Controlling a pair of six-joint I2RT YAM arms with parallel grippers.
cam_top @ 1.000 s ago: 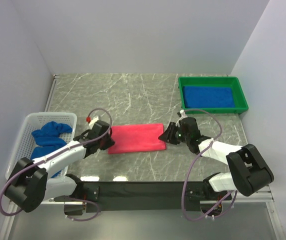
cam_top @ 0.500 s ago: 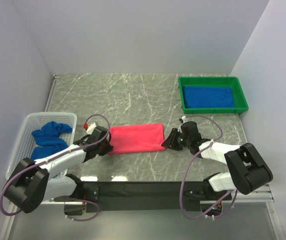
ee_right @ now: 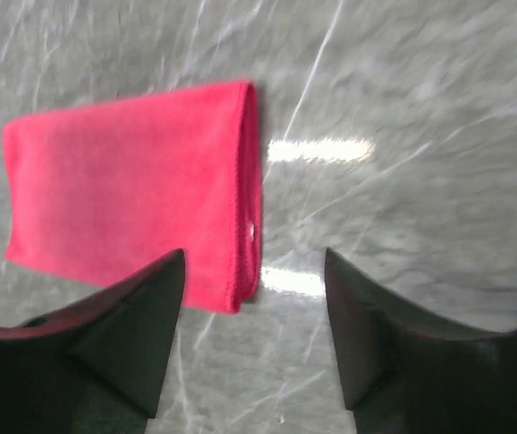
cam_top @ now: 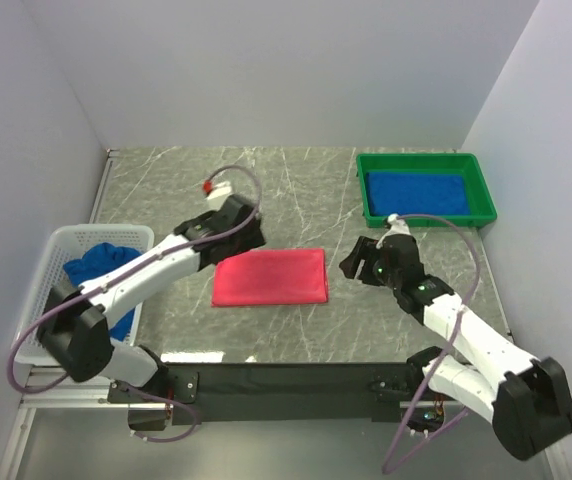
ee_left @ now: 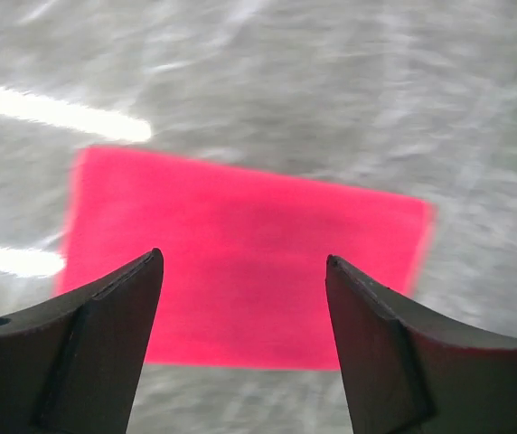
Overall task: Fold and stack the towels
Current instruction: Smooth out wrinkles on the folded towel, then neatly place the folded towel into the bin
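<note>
- While the pink towel [cam_top: 271, 277] lies folded flat on the table [cam_top: 296, 190], the left gripper [ee_left: 240, 262] hovers near its far left corner, jaws wide and empty.
- The right gripper [ee_right: 254, 258], also spread and empty, hangs just off its right edge.

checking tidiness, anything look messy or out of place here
Only the crumpled blue towel in the white basket. The pink towel on the table and the other blue towel in the green tray lie flat.

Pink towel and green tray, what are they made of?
Pink towel: soft cloth, probably terry. It looks matte and fuzzy, and its folded edge shows a stitched hem.
Green tray: likely hard plastic. It is smooth and evenly coloured, with stiff moulded walls.
</note>
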